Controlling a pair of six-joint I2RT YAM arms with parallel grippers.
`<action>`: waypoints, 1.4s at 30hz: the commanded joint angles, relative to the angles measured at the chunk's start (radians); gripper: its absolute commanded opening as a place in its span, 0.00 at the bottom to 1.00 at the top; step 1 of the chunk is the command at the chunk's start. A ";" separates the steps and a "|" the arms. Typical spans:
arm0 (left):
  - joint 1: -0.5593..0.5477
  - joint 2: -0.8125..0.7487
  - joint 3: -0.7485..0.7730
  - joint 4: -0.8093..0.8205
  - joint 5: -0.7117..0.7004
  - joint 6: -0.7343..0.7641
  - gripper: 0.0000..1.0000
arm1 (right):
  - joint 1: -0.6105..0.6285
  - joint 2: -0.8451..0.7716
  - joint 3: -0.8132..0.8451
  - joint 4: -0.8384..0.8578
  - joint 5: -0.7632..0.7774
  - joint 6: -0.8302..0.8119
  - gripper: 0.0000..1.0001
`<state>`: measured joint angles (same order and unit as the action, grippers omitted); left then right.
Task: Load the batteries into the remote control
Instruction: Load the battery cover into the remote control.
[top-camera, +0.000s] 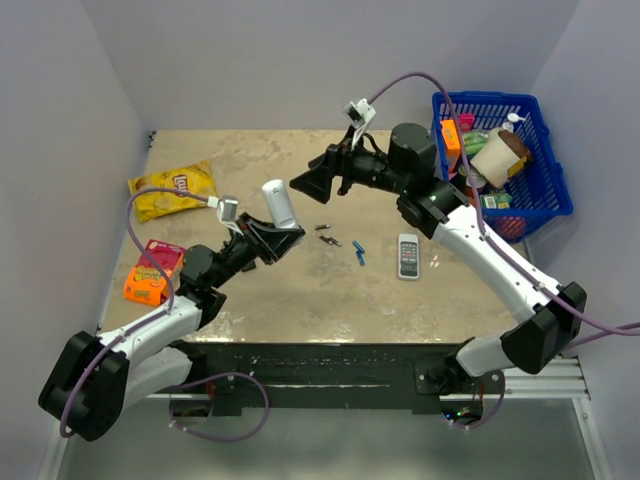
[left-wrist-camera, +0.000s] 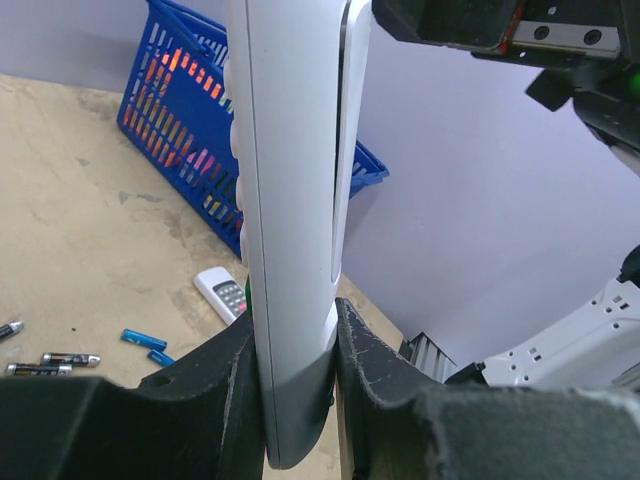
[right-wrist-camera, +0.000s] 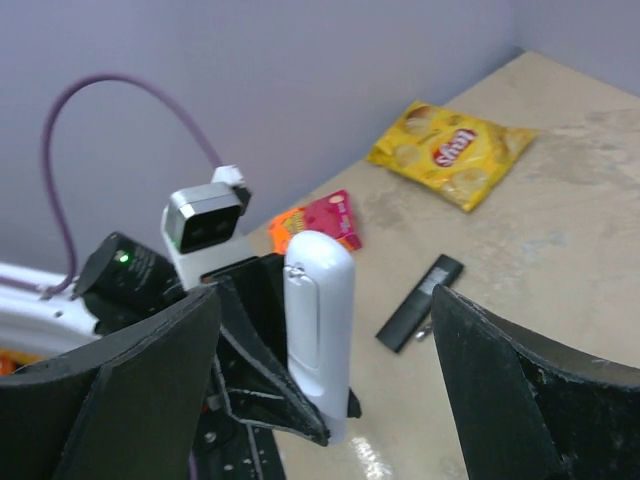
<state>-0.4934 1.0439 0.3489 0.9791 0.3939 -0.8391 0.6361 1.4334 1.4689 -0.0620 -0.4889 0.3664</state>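
The slim white remote control (top-camera: 281, 205) stands upright in my left gripper (left-wrist-camera: 295, 340), whose jaws are shut on its lower end (left-wrist-camera: 290, 150). In the right wrist view the remote control (right-wrist-camera: 320, 320) shows its back cover in place, facing the camera. My right gripper (top-camera: 307, 186) hovers just right of the remote's top end. It is open (right-wrist-camera: 328, 300), its wide-spread fingers (right-wrist-camera: 150, 385) flanking the remote without touching it. The batteries lie loose on the table.
On the table lie three dark cells (top-camera: 325, 234), blue cells (top-camera: 358, 254) and a grey-white remote (top-camera: 408, 255). A black remote (right-wrist-camera: 420, 303) lies beneath the left arm. A full blue basket (top-camera: 545, 170) stands at right. A chips bag (top-camera: 172, 188) and an orange-pink box (top-camera: 155, 270) lie at left.
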 joint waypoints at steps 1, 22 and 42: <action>-0.004 0.004 0.009 0.138 0.049 0.000 0.00 | -0.003 0.018 -0.025 0.149 -0.252 0.117 0.89; -0.008 0.024 0.032 0.184 0.117 0.015 0.00 | 0.020 0.144 -0.056 0.307 -0.321 0.229 0.71; -0.008 0.028 0.041 0.207 0.151 0.029 0.00 | 0.020 0.170 -0.124 0.441 -0.379 0.253 0.00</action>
<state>-0.4953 1.0744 0.3492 1.0767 0.5282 -0.8425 0.6498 1.5986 1.3655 0.3237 -0.8322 0.6056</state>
